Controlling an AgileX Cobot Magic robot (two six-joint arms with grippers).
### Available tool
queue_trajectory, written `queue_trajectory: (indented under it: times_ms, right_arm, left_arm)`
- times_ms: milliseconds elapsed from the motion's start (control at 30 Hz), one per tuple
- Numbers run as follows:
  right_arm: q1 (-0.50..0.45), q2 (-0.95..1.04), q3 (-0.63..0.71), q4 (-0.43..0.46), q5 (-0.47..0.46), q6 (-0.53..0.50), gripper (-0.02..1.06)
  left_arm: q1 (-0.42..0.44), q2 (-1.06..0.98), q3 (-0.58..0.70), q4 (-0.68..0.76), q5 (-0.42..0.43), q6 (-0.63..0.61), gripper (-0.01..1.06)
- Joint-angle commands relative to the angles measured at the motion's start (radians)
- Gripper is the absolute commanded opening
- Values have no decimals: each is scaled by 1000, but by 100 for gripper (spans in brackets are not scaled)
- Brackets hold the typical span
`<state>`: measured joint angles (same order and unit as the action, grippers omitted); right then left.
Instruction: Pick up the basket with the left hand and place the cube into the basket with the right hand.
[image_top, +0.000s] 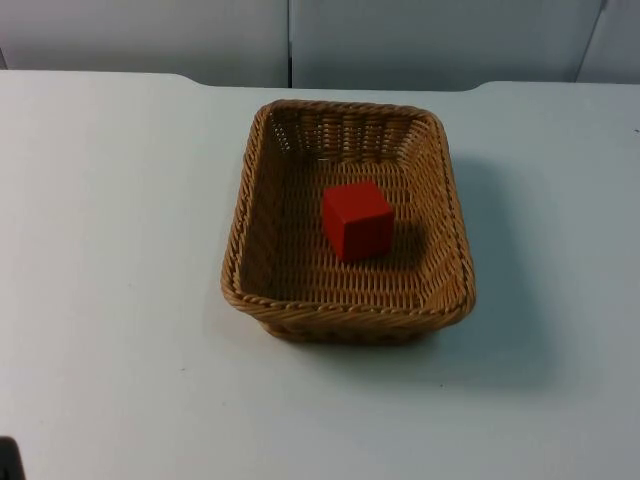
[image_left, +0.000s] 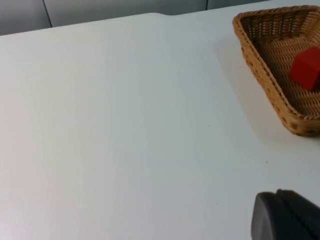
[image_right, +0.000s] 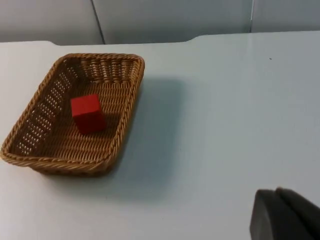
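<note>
So, left to right. Left gripper (image_left: 287, 215) sits well to the left of the basket (image_top: 255, 190), above bare table (image_top: 110, 250); one black fingertip shows, so I can't tell if its jaws are apart or together. It holds nothing that I can see.

Basket rests flat on the table, mid-frame in the top view, not lifted. Cube (image_top: 357, 219) (red) is already inside, on the woven floor, roughly central and a bit toward the far wall, touching no side. It's turned so one vertical edge points at the top camera.

Right gripper (image_right: 285, 215) is well to the right of the basket, also back and idle; jaw state can't be told either.

Step in hand, as I read it: cube placement looks done and both arms are clear, so either the task is finished or the basket pickup is outstanding. If so, the left gripper must reach the near left rim and clamp the wall.

Basket's long axis runs away from the top camera toward the partition (image_top: 420, 40), short sides near and far, open side up.
</note>
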<state>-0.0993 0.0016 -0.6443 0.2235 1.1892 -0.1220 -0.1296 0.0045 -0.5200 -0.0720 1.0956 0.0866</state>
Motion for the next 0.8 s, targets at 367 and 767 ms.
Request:
queue_trajectory:
  times_ms: [367, 767]
  right_arm:
    - [14, -2, 105, -25, -75, -87, 0]
    - [128, -2, 133, -5, -95, -113, 0]
  left_arm:
    - [-31, -5, 6, -7, -17, -12, 0]
    - [-43, -5, 6, -7, -17, -12, 0]
